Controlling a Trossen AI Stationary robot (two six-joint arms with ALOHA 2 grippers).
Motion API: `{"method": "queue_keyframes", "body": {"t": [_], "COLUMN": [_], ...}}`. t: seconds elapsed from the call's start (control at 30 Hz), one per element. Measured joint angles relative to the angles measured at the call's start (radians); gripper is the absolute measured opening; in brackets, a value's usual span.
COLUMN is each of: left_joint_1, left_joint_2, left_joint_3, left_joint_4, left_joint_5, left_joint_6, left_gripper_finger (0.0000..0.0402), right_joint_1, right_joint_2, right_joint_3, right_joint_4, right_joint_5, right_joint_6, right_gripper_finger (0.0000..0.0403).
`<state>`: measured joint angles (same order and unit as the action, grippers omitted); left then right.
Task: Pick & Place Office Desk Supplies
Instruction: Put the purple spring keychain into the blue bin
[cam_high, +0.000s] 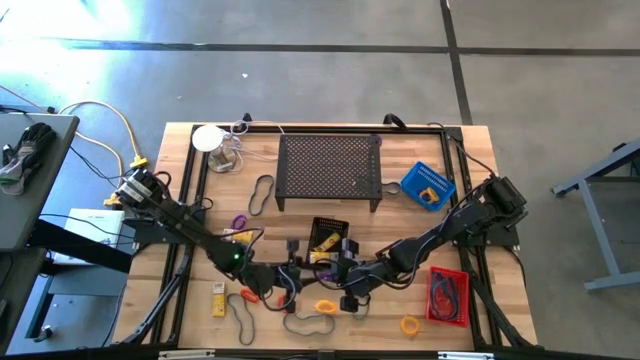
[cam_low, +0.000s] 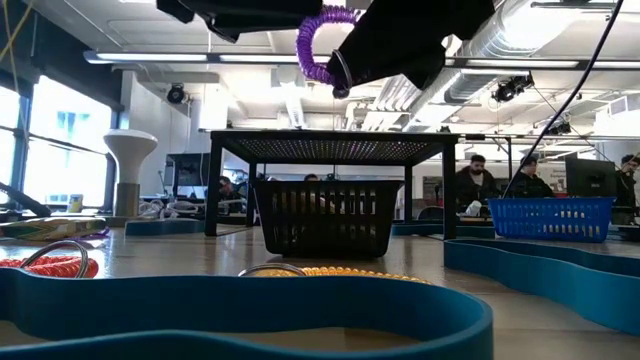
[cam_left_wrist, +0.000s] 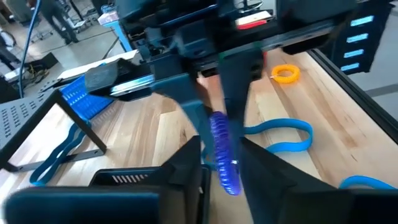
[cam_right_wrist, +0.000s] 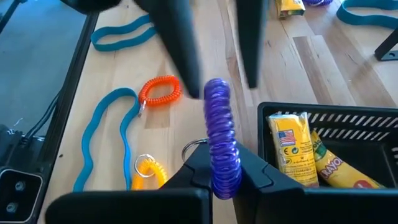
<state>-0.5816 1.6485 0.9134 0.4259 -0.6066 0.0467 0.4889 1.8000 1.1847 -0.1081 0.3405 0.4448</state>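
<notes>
**Q:** Blue band (cam_low: 250, 305) fills the front of the low view. Where is the purple ring?

**A:** Purple ring (cam_right_wrist: 219, 140) hangs in the air between both pincers, above the black basket (cam_right_wrist: 348, 124). Right pincer (cam_right_wrist: 217, 165) is clamped on its near end. In the low view the coil (cam_low: 318, 45) shows high up, curving like an arch under the dark arms.

**Q:** Which way does its long axis run?

**A:** From one pincer to the other, across the gap between the two arms. In the right wrist view it stretches straight away from the right pincer toward the left fingers (cam_right_wrist: 180, 46).

**Q:** And the left pincer?

**A:** Left pincer (cam_left_wrist: 219, 168) stands partly spread, a finger on each side of the ring (cam_left_wrist: 224, 155); I cannot tell whether they touch it.

**Q:** What is in the basket?

**A:** Yellow packets (cam_right_wrist: 292, 149), leaning on the wall.

**Q:** The table?

**A:** Pale wood planks (cam_high: 180, 300). On it lie an orange ring (cam_right_wrist: 160, 90), a yellow ring (cam_right_wrist: 146, 174), more blue bands (cam_right_wrist: 109, 134), a black stand (cam_high: 330, 168), a blue basket (cam_high: 428, 185) and a red basket (cam_high: 448, 295).

**Q:** The room?

**A:** Grey floor (cam_high: 300, 70) around the table; beyond it, bright windows (cam_low: 60, 140), ceiling ducts (cam_low: 540, 30), and people (cam_low: 478, 180) seated at desks.
</notes>
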Motion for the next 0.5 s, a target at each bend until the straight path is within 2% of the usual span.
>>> {"method": "queue_keyframes", "body": {"t": [0.23,0.37,0.5], "left_joint_1": [-0.024,-0.034,-0.034], "left_joint_2": [0.0,0.0,0.0], "left_joint_3": [0.0,0.0,0.0], "left_joint_4": [0.0,0.0,-0.007], "left_joint_5": [0.0,0.001,0.001], "left_joint_6": [0.008,-0.038,-0.115], "left_gripper_finger": [0.0162,0.0169,0.017], "right_joint_1": [0.008,0.034,0.061], "right_joint_2": [0.0,-0.001,-0.001], "right_joint_3": [0.0,0.0,0.0], "right_joint_4": [-0.123,-0.274,-0.448], "right_joint_5": [0.035,0.131,0.182], "right_joint_6": [0.114,0.214,0.358], "right_gripper_finger": [0.0017,0.0017,0.0017]}}
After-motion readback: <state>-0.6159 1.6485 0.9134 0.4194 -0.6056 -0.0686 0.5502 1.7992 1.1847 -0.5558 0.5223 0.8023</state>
